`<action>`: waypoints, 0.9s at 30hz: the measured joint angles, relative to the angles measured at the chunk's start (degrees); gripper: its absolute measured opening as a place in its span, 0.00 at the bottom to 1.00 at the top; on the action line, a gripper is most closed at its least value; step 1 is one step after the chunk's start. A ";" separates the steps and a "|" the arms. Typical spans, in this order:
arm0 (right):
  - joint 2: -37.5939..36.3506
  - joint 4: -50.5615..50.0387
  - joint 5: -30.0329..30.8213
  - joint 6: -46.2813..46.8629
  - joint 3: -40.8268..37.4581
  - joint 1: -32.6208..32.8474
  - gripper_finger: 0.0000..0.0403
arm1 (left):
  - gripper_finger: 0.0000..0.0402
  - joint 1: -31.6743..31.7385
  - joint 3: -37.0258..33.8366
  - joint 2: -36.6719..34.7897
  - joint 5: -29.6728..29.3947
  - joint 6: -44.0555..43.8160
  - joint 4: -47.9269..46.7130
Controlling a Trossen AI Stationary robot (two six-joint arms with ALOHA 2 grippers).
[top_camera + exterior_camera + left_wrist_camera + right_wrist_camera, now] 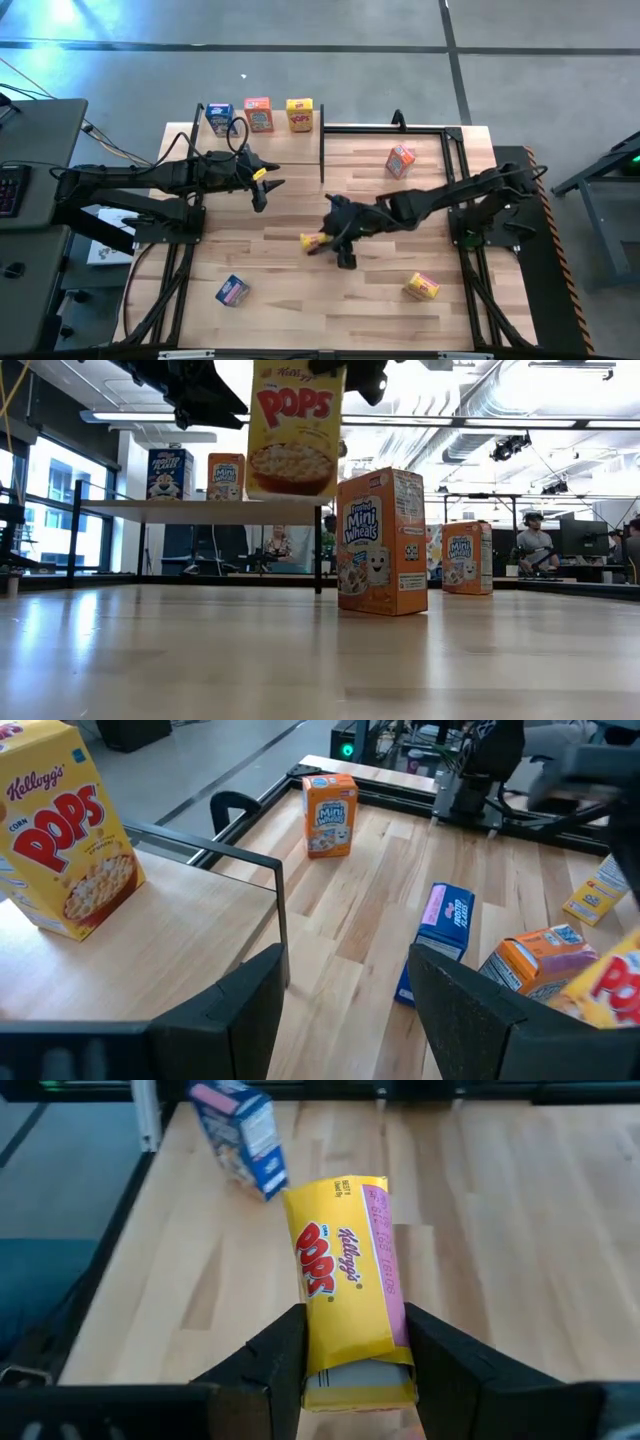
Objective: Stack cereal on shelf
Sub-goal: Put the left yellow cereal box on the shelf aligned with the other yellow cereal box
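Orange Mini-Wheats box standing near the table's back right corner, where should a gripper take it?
Near its top, clamping across the two narrow sides, coming down from above: the orange Mini-Wheats box stands upright and alone, its top free. The right gripper holds the yellow Pops box, so the open left gripper seems likelier.

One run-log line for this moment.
right hand: shut on yellow Pops box, lifted | left hand: open by shelf | shelf: three boxes
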 joint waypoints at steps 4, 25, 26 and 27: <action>0.00 -0.59 -1.02 -1.13 0.10 -1.97 0.35 | 0.51 0.00 0.00 0.00 0.00 -0.01 -0.01; 0.00 -2.02 -4.44 -3.37 0.10 -9.44 0.35 | 0.52 0.02 0.00 0.00 -6.07 -0.46 4.38; 0.00 -1.84 -4.51 -3.61 0.10 -9.64 0.35 | 0.52 0.00 0.00 0.00 -6.07 0.38 4.33; 0.00 -1.56 -4.78 -3.90 0.10 -9.89 0.35 | 0.52 0.00 0.00 0.00 -6.10 1.30 4.33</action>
